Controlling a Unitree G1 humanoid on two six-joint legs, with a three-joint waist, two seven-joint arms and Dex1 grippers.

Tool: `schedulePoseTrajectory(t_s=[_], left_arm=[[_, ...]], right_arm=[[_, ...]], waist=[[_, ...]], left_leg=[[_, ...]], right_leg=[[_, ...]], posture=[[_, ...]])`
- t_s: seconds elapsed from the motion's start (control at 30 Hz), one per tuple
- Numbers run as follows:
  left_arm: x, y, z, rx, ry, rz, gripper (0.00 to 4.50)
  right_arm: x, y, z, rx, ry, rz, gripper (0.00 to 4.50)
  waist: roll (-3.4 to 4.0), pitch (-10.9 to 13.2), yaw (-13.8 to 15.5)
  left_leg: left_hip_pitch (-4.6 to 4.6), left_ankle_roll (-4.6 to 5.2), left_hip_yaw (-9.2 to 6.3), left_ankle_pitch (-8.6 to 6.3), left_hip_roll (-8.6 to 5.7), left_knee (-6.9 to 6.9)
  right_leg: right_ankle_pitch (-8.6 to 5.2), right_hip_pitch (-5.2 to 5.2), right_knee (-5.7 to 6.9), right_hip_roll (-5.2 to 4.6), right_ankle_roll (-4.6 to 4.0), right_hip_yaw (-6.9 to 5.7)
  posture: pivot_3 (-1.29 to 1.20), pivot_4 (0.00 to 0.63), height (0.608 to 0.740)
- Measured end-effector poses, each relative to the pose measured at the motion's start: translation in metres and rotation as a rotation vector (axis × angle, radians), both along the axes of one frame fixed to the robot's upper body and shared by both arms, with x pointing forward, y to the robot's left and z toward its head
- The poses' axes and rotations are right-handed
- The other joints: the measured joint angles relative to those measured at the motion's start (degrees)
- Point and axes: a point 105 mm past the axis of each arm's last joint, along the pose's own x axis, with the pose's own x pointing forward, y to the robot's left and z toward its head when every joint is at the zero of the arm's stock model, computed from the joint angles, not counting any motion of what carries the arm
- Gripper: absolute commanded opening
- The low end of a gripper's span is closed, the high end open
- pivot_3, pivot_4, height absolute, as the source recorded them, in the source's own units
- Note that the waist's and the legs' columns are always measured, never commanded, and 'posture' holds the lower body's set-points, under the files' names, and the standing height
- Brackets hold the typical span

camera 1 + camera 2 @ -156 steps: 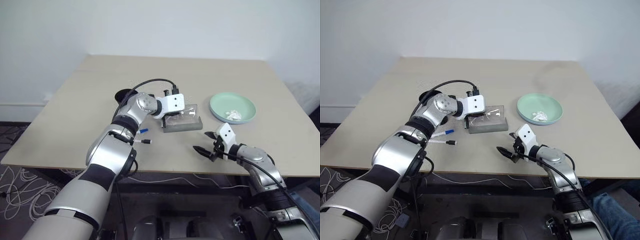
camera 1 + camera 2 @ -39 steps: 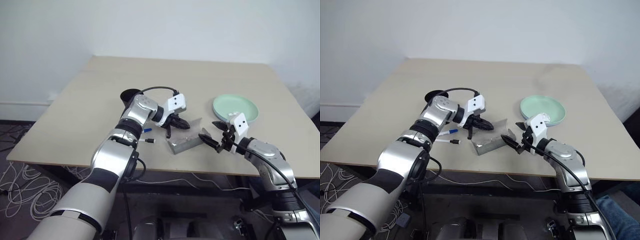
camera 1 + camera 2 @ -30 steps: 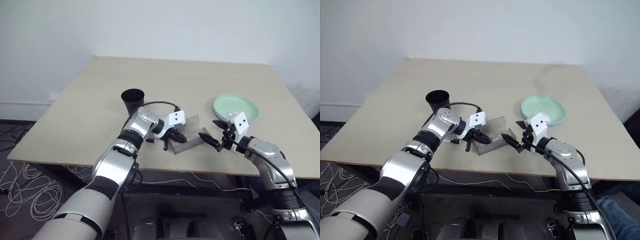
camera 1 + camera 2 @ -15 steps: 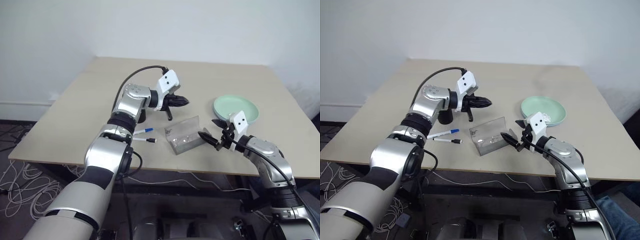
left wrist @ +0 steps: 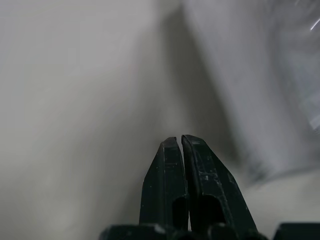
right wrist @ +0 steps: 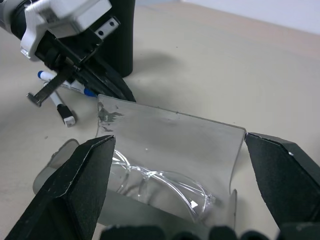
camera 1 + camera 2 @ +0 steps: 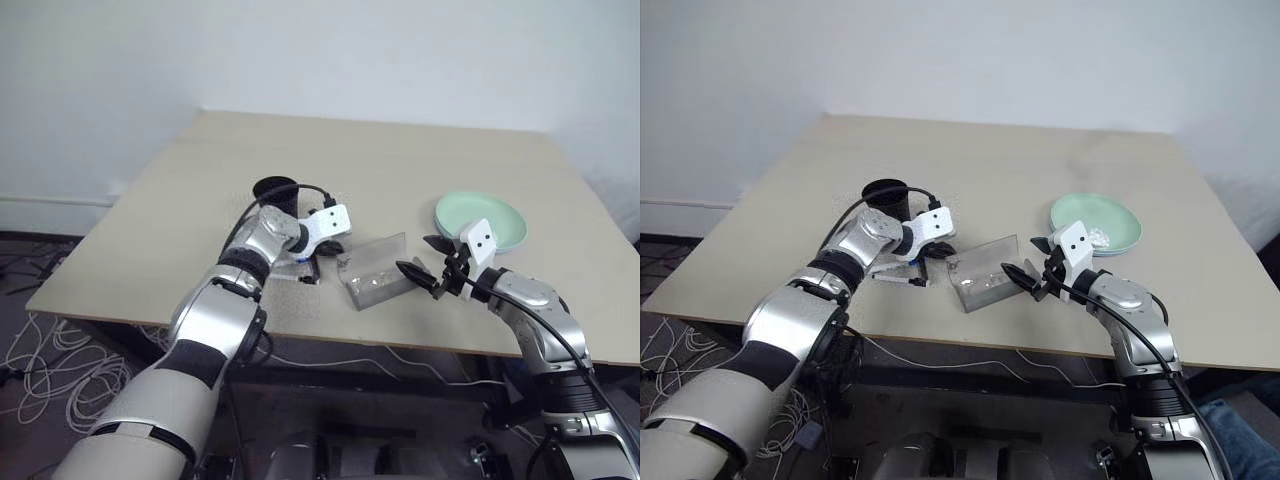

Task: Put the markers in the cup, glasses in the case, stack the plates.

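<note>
Lying in the open case mid-bench, the glasses look light, slick and probably fragile, so take them by the bridge, your right gripper spread wide, left gripper clenched empty.

Both arms reach in toward the middle, one claw pinched, one spread.

The left claw has its two black fingers pressed together, tips touching, angled down and toward the right, with the left arm bent at the elbow. The right claw points toward the left, nearly level, its fingers spread wide apart, the forearm stretching in from the near right.
</note>
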Motion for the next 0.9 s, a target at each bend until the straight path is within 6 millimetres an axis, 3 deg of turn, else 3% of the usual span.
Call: schedulePoseTrajectory(t_s=[0.2, 0.4, 0.6, 0.9], left_arm=[[-0.009, -0.014, 0.011, -0.143, 0.087, -0.059, 0.05], [-0.02, -0.024, 0.02, -0.145, 0.101, -0.191, 0.05], [-0.032, -0.021, -0.005, -0.094, 0.159, -0.222, 0.05], [-0.034, -0.022, -0.006, -0.087, 0.152, -0.235, 0.05]], right_arm=[[0.0, 0.0, 0.0, 0.0, 0.0, -0.001, 4.5], [0.0, 0.0, 0.0, 0.001, -0.001, -0.001, 4.5], [0.001, 0.0, 0.0, 0.004, 0.0, -0.002, 4.5], [0.003, 0.001, 0.002, 0.007, -0.008, -0.003, 4.5]], waist=[[0.0, 0.0, 0.0], [0.0, 0.0, 0.0], [0.01, 0.0, 0.0], [0.01, 0.0, 0.1]], left_leg=[[0.0, 0.0, 0.0, 0.0, 0.01, 0.03], [0.01, 0.0, -0.01, 0.0, 0.0, 0.03], [0.02, 0.0, -0.01, 0.0, 0.01, 0.05], [0.02, 0.02, -0.02, -0.01, 0.01, 0.11]], right_leg=[[0.0, 0.01, 0.03, 0.01, 0.0, 0.0], [0.0, 0.02, 0.03, 0.01, 0.0, 0.01], [0.0, 0.03, 0.05, 0.01, 0.0, 0.03], [0.0, 0.07, 0.05, 0.01, 0.0, 0.06]], posture=[[0.0, 0.0, 0.734], [0.0, 0.0, 0.734], [0.0, 0.0, 0.734], [0.0, 0.0, 0.734]])
